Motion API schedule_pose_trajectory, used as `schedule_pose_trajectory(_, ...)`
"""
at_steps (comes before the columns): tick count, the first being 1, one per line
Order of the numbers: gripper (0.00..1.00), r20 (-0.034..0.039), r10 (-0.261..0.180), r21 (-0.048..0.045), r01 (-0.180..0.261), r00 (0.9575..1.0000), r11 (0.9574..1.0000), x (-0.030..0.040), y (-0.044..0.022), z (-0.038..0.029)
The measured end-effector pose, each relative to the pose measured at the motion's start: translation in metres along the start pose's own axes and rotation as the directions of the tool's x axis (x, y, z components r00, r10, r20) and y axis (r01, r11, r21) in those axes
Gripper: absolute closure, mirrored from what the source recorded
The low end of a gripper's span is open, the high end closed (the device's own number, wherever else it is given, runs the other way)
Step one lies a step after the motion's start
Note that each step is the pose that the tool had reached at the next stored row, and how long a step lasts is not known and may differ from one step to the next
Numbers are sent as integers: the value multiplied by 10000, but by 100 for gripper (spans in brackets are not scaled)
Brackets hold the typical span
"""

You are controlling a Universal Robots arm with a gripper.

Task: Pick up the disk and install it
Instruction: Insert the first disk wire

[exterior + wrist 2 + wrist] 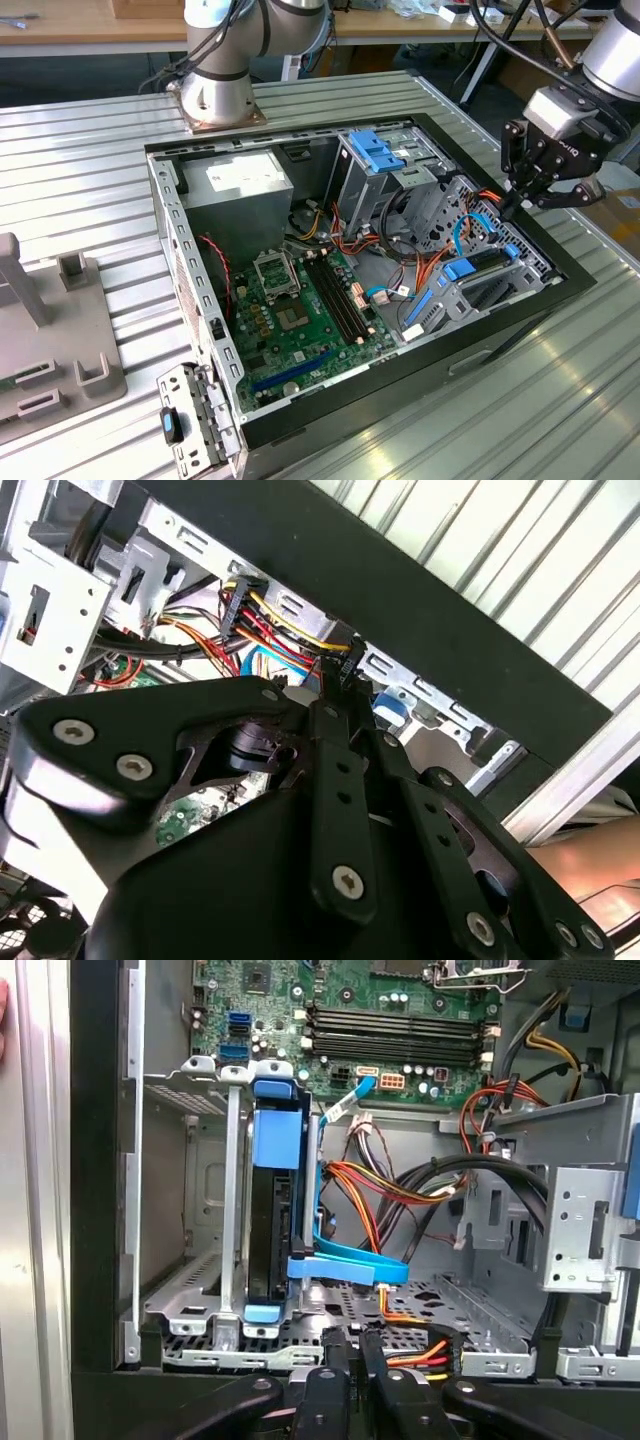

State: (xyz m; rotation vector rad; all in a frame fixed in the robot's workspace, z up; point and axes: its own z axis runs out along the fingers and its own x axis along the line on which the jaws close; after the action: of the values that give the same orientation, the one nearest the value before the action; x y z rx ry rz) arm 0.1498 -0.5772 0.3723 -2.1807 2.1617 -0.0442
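While claw (513, 207) hovers over case (420, 345) | ribbed metal table (560, 400) | bench (90, 22) behind

This is looking like a robotics lab or workshop: an opened computer case (340, 408) is lying on a ribbed metal table (90, 140), a robot arm's base (222, 98) is standing bolted at the far side, and cluttered wooden workbenches (90, 25) are running beyond it.
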Motion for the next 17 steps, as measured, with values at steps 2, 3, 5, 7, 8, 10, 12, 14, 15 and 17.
schedule_pose_trajectory(2, 83, 12, -2, 94, 2, 10000, 10000, 24, 58, -5)
schedule_pose_trajectory(3, 83, 17, -4, 152, 3, 10000, 9999, 39, 90, -8)
schedule_pose_trajectory(5, 83, 19, -7, 258, 7, 10000, 9997, 68, 159, -14)
schedule_pose_trajectory(7, 83, 19, -10, 341, 9, 10000, 9994, 89, 253, -21)
schedule_pose_trajectory(8, 83, 20, -11, 384, 11, 10000, 9993, 100, 318, -25)
schedule_pose_trajectory(10, 83, 18, -12, 431, 11, 10000, 9991, 113, 427, -33)
schedule_pose_trajectory(12, 83, 18, -12, 437, 11, 10000, 9990, 131, 453, -34)
schedule_pose_trajectory(14, 83, 17, -10, 438, 9, 10000, 9990, 165, 469, -30)
schedule_pose_trajectory(15, 83, 19, -7, 438, 7, 10000, 9990, 200, 490, -19)
schedule_pose_trajectory(17, 83, 17, -3, 438, 2, 10000, 9990, 216, 548, -15)
